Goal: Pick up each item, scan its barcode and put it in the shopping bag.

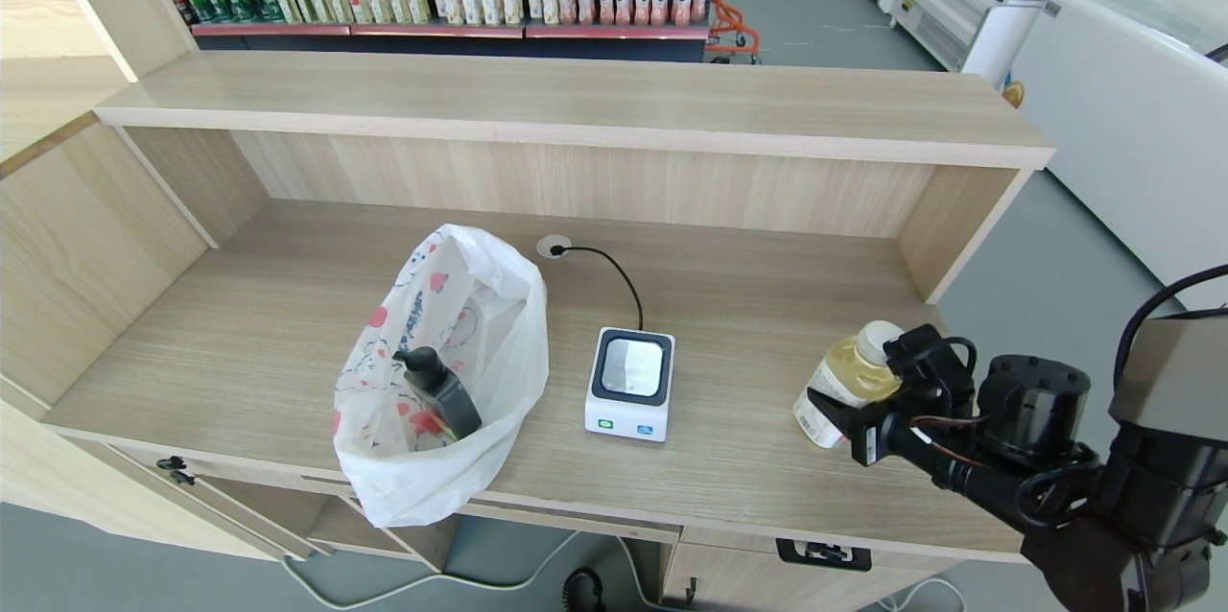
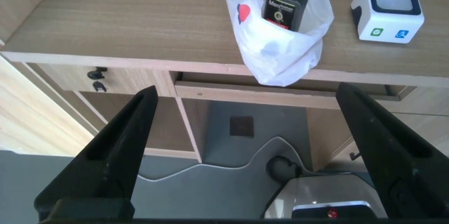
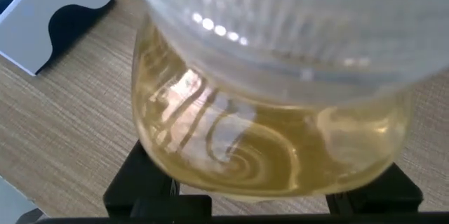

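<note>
My right hand [image 1: 868, 380] clamped on the yellow-liquid bottle [image 1: 842, 370], 3 o'clock of the scanner [image 1: 629, 382], my left hand [image 2: 247, 92] spread apart in front of the worktop [image 1: 288, 305], shopping bag [image 1: 499, 343] at 9 o'clock, pump bottle [image 1: 443, 393] inside.

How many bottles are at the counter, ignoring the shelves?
2: a dark pump bottle in the shopping bag, a yellow bottle in the right claw. More may be hidden.

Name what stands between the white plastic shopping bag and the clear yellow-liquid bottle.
A white box-shaped barcode scanner, seen in the head view.
</note>
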Available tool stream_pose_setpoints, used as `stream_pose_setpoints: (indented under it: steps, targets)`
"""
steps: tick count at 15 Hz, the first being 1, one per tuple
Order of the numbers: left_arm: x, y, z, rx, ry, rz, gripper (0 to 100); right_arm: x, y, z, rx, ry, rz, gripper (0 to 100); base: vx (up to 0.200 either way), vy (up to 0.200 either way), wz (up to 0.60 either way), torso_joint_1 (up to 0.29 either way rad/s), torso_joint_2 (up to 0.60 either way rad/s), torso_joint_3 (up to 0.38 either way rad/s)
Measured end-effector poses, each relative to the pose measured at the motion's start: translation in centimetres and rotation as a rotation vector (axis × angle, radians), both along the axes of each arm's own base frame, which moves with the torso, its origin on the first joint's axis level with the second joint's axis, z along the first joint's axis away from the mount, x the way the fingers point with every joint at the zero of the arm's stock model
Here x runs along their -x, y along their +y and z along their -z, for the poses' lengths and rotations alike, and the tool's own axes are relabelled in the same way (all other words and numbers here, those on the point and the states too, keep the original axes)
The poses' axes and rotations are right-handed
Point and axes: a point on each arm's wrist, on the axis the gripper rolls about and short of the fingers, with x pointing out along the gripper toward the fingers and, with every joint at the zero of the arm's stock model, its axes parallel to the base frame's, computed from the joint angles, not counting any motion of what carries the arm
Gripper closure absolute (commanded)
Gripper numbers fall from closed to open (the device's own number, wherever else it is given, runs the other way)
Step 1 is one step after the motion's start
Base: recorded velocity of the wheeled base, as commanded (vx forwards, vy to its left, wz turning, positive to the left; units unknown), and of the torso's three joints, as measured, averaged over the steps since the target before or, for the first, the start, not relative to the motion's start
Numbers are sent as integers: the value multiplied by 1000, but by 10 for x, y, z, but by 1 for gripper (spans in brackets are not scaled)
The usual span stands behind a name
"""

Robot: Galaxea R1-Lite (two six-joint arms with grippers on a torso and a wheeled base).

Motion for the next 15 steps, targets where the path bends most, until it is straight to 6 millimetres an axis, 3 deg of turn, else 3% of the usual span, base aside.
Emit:
stream_pose_setpoints:
  steps: [4,8,10,12,15]
  targets:
    - [0,0,0,0,0,0,0,-5,-1,-33,-96,-57,11,100,0,0,0,0,0,0]
    - [0,0,0,0,0,0,0,8,-5,-99,-289,116,-108,100,0,0,0,0,0,0]
    - [0,0,0,0,0,0,0,28,-5,-145,-409,212,-246,100,0,0,0,0,0,0]
    - [0,0,0,0,0,0,0,61,-2,-190,-478,214,-449,100,0,0,0,0,0,0]
    - [0,0,0,0,0,0,0,110,6,-213,-495,285,-670,100,0,0,0,0,0,0]
